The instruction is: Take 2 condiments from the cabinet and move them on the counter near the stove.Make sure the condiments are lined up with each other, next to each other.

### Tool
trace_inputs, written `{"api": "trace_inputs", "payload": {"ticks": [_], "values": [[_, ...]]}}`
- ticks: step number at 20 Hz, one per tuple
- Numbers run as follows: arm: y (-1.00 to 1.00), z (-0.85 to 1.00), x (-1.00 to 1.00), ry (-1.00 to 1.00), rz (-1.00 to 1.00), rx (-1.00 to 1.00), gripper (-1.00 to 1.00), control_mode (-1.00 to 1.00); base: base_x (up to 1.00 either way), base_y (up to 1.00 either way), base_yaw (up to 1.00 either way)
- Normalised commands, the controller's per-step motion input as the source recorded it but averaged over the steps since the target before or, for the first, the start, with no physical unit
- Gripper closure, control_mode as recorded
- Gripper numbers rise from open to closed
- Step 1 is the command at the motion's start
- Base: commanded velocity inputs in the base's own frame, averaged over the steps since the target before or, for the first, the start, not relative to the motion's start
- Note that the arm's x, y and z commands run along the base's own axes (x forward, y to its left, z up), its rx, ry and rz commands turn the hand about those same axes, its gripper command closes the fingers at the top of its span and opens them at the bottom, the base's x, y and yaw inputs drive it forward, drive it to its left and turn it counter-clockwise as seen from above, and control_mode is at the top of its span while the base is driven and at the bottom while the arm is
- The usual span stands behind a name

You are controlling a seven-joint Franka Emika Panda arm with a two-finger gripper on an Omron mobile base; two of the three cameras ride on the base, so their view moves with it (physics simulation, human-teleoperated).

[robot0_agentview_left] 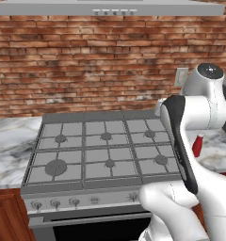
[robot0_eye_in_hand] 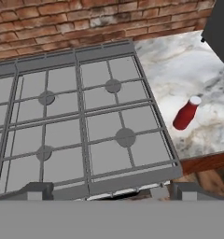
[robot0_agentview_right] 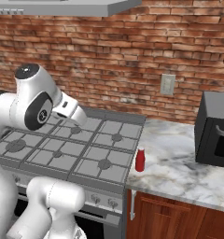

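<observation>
The red squeeze bottle point(robot0_agentview_right: 140, 160) stands upright on the marble counter point(robot0_agentview_right: 179, 158), just beside the right edge of the stove point(robot0_agentview_right: 72, 149), near the counter's front. The gripper point(robot0_eye_in_hand: 111, 191) hangs above the stove's front edge with its fingers spread wide apart and nothing between them. A black microwave point(robot0_agentview_right: 214, 130) sits farther right along the brick wall point(robot0_agentview_right: 132, 60)

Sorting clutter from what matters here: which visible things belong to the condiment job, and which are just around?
Job:
red bottle, standing on the counter
stove beside it

Just around:
microwave
wall socket
range hood
</observation>
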Motion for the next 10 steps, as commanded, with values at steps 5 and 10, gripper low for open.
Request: {"api": "trace_inputs", "payload": {"ticks": [5, 10], "values": [[0.0, 0.0, -0.07, 0.0, -0.01, 0.0, -1.0, -1.0, 0.0, 0.0, 0.0], [0.0, 0.0, 0.0, 0.0, 0.0, 0.0, -1.0, -1.0, 0.0, 0.0, 0.0]]}}
